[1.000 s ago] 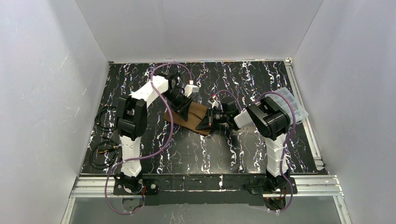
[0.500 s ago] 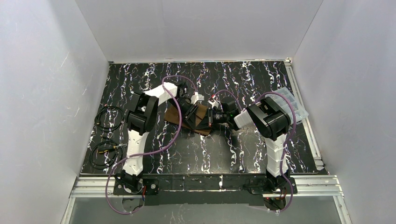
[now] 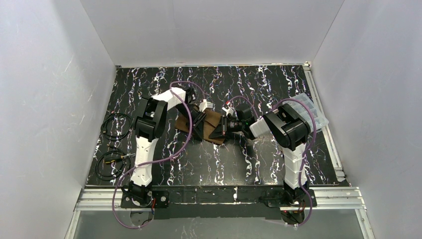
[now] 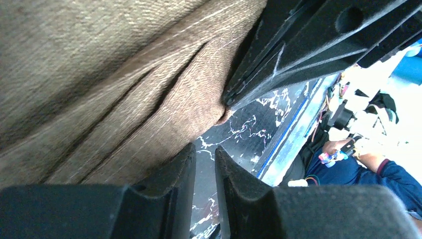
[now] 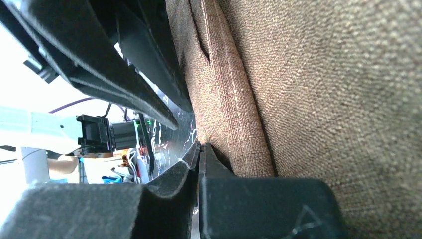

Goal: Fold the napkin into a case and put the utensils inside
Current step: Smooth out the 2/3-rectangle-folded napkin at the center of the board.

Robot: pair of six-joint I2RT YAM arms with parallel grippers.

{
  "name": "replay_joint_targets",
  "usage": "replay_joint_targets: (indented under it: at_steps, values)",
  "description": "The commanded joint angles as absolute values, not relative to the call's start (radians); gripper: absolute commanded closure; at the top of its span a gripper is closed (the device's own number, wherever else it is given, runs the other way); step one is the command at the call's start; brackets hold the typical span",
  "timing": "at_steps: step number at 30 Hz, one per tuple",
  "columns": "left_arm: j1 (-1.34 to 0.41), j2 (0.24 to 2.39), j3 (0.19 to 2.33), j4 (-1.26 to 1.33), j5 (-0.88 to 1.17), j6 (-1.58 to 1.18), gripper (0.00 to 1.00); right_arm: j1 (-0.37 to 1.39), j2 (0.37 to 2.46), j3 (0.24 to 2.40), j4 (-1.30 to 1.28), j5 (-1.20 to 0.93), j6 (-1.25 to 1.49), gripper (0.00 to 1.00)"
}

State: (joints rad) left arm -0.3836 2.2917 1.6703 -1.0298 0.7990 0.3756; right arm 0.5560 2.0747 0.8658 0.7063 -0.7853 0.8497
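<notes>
The brown napkin [image 3: 210,122] lies folded into a narrow layered strip on the black marbled table. In the left wrist view its layers [image 4: 114,84] fill the upper left. My right gripper [image 3: 219,132] is shut on the napkin's near corner [image 5: 206,135], its jaws pressed together [image 5: 200,144]. My left gripper [image 3: 197,131] is low at the napkin's near edge, close to the right one. Its jaws [image 4: 204,148] stand a narrow gap apart with only table between them, one finger [image 4: 174,169] against the cloth. The utensils are out of view.
A clear plastic compartment box [image 3: 311,110] sits at the table's right edge. Coiled black cables [image 3: 113,125] lie at the left edge. Metal rails run along the right side [image 3: 328,144] and the front.
My left arm has shifted a little toward the napkin's near edge, beside the right gripper. The right arm has stayed put, holding the corner.
</notes>
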Motion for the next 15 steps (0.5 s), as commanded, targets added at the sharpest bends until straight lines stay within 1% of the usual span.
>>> replay_joint_targets:
  at_steps: [1, 11, 15]
  values:
    - [-0.324, 2.325, 1.714, -1.052, 0.741, 0.424, 0.79, 0.550, 2.057, 0.824, 0.662, -0.741, 0.814, 0.89]
    - [-0.175, 2.456, 1.862, -1.181, 0.835, 0.396, 0.81, 0.550, 2.045, 0.791, 0.684, -0.746, 0.828, 0.89]
    - [-0.143, 2.449, 1.873, -1.204, 0.786, 0.421, 0.81, 0.549, 2.045, 0.789, 0.680, -0.745, 0.827, 0.89]
